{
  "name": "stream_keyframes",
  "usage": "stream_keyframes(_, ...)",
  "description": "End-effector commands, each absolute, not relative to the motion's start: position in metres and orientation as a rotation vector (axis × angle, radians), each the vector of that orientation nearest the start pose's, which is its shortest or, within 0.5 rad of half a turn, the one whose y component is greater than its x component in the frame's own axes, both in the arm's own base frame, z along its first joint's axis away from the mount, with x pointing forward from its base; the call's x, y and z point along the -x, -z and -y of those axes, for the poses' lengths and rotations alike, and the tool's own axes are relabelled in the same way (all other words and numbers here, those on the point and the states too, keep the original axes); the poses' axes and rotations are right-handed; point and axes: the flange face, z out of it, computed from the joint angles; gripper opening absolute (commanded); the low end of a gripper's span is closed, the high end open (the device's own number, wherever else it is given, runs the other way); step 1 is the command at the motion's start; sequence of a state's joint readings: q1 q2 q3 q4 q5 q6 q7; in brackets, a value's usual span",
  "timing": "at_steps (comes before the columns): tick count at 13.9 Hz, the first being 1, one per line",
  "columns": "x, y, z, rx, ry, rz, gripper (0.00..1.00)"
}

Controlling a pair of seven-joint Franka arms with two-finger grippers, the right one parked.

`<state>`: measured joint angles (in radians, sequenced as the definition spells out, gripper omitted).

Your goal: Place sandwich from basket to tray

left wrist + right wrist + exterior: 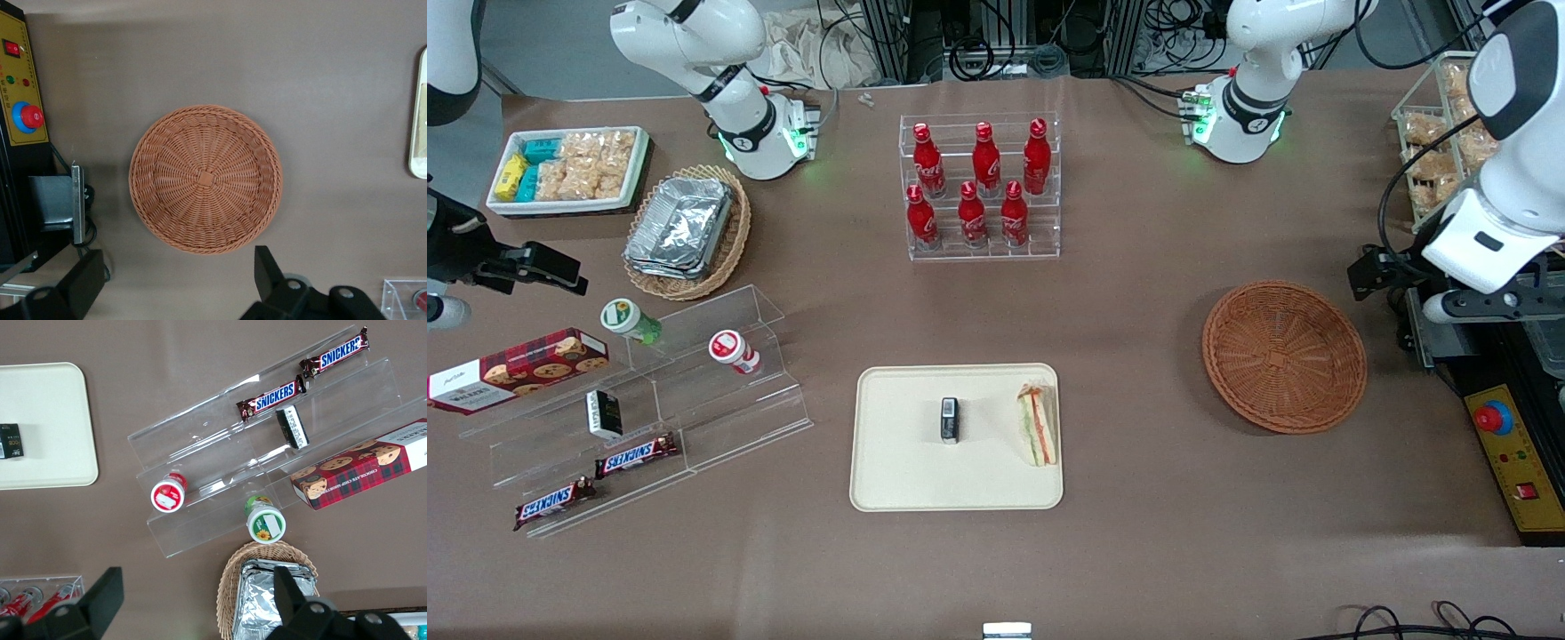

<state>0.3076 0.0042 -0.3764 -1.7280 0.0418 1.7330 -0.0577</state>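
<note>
— So, what sits toward the parked arm's end of the table [1138,293]?

— A white bin [569,169] of snack packets at the edge farthest from the front camera, and beside it a tan basket [729,236] holding foil containers [680,222]. Nearer the camera stands a clear stepped rack [694,391] with two capped cups [734,351], a cookie box [516,364], a small dark packet [603,413] and two Snickers bars [636,455].

— And in the middle?

— A clear stand with six red bottles [980,187], far from the camera. Nearer to it lies the tray [907,480], a small dark object [950,420] at its centre.

— Where is the sandwich [1038,424]?

— On the tray, along the short edge that faces the working arm's end, close to the rim and apart from the dark object. It lies with its orange and green layers showing.

— Then the basket [1285,356]?

— It stands well apart from the tray, toward the working arm's end, with only its woven bottom showing.

— And the gripper [177,280]?

— It hangs above the table just beside the basket rim, at that same end. Its two fingers [267,270] are spread wide, with nothing between them. A yellow control box [1512,458] with a red button sits at the table edge there.
</note>
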Motion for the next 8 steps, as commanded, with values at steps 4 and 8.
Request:
stream_keyframes(4,-0.593,-0.571,0.034,3.14,0.034,-0.053,1.0)
stream_keyframes(8,-0.599,-0.572,0.031,3.146,0.029,-0.051,1.0)
